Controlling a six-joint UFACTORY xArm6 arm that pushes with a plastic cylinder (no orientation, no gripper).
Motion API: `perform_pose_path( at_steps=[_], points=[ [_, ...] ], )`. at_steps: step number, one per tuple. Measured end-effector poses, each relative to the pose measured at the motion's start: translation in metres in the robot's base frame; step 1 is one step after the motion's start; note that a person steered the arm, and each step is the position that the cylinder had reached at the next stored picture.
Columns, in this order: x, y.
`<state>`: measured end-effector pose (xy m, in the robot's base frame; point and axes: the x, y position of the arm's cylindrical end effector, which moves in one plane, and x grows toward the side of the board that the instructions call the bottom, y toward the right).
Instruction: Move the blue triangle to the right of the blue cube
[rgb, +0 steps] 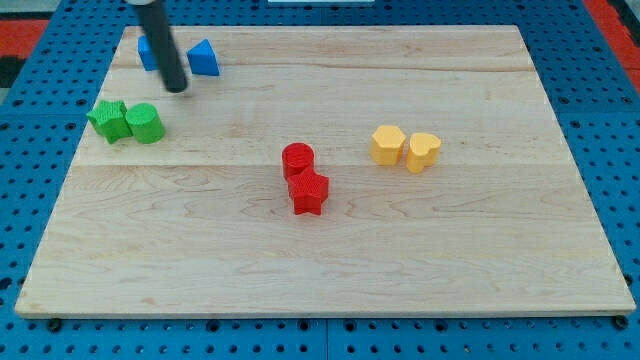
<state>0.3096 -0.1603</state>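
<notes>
tool: my tip, a bare rod with nothing to open or close, touching no block
blue triangle: just right and far of the tip
blue cube: partly behind the rod, left of the triangle, a narrow gap between
judgement: triangle already lies right of the cube
tabletop: smooth wood; green pair near-left of the tip
</notes>
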Motion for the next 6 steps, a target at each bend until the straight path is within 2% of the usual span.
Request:
perform_pose_path(
  at_steps=[1, 6],
  points=[
    [-0.011, 0.024],
    [-0.035, 0.013]
  ],
)
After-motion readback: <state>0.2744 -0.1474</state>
